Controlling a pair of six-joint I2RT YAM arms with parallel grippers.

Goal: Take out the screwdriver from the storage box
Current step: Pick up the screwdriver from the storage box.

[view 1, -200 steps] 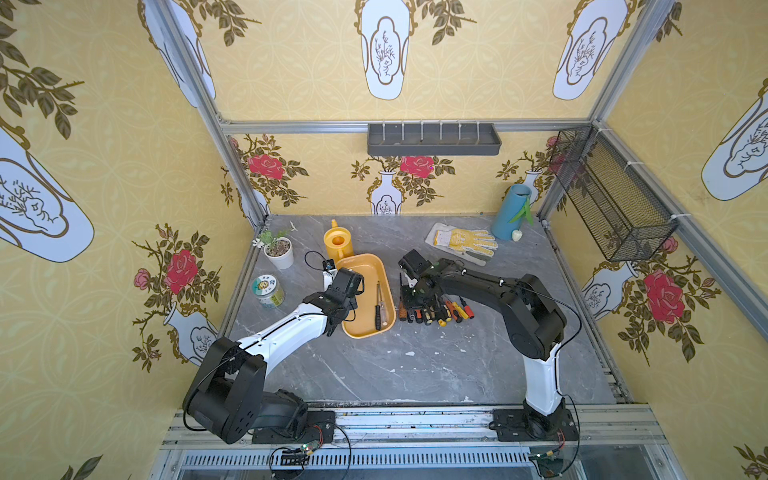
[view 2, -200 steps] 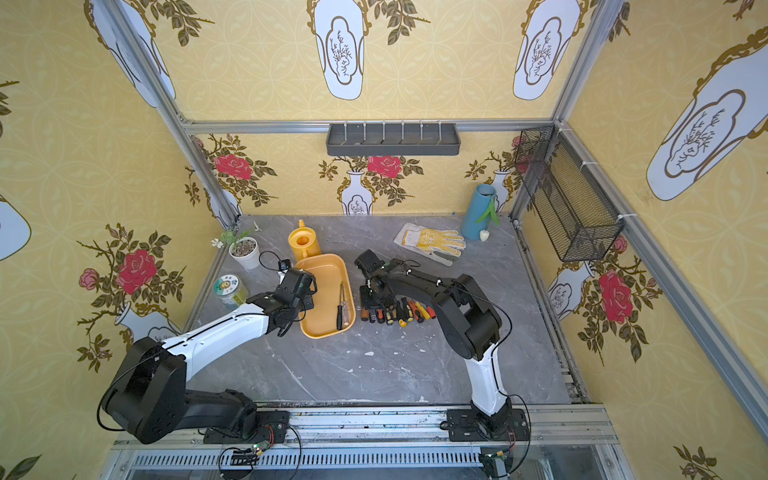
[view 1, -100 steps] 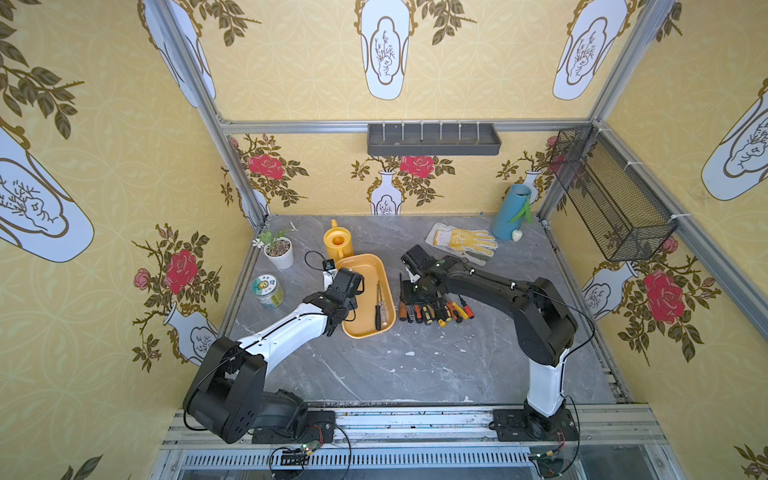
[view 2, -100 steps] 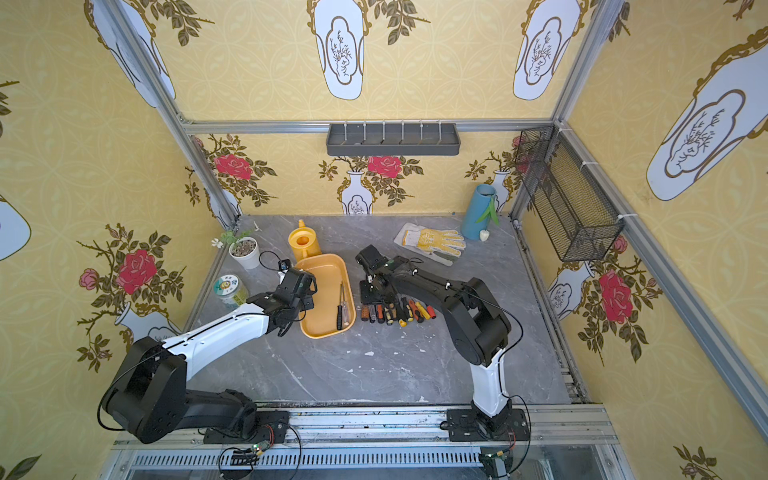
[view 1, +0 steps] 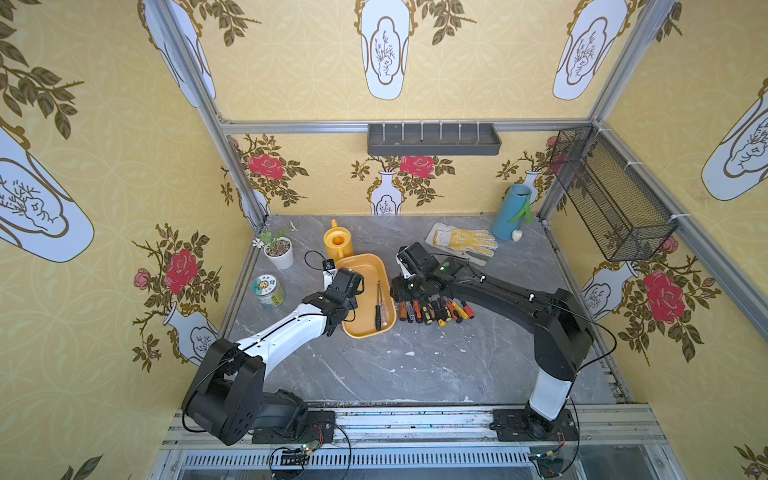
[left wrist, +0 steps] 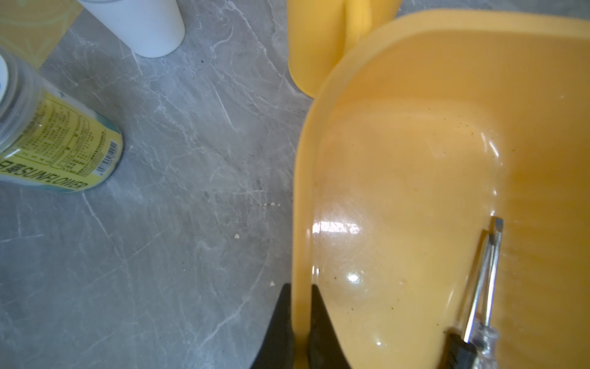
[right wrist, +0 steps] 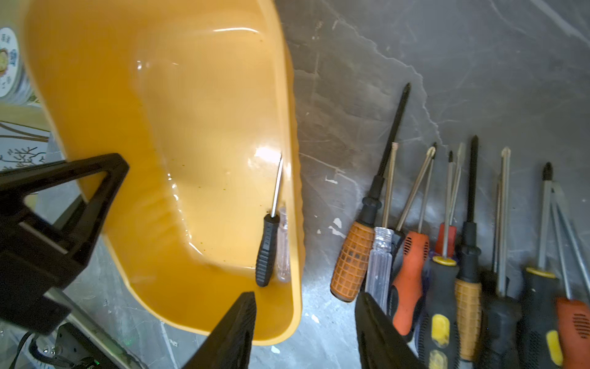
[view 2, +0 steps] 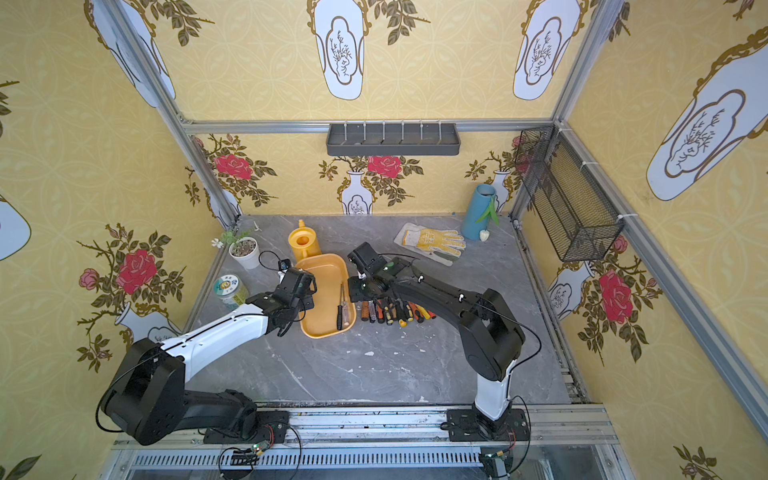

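Storage box: shallow yellow-orange plastic storage box (view 1: 361,282), rectangular with rounded corners and a rolled rim. The glossy inner floor (left wrist: 399,143) carries fine dark specks. It stands on the grey marble-veined bench (view 1: 415,365), between the two arms.

Contents: black ribbed-handle screwdriver (right wrist: 266,252) and clear-handled screwdriver (right wrist: 283,252). They lie side by side, touching, along the box wall nearest the right arm. Both have slim bare-steel shafts. The left wrist view shows one flat blade tip.

Left end effector (left wrist: 300,287): smooth black fingers (left wrist: 277,319) are clamped on the storage box's rim, one outside the wall and one inside.

Right end effector (right wrist: 305,297): matte black ridged fingers (right wrist: 236,326) stand moderately apart with nothing between them. It is over the box's rim on that arm's side and the bench just beside it.

Loose row: row of screwdrivers (right wrist: 447,255) on the bench just beside the box. Handles are orange cross-hatched rubber, clear plastic, black with yellow, and black with orange. The handles crowd and overlap.

Hidden, top views: the right arm covers the shafts of the row (view 1: 432,311), and that arm's fingers are not visible under the wrist housing.

Hidden, left wrist view: both handles in the box are cut off at the frame edge.

Hidden, right wrist view: the finger bases are cut off, and the outermost handles in the row are blurred and cropped.
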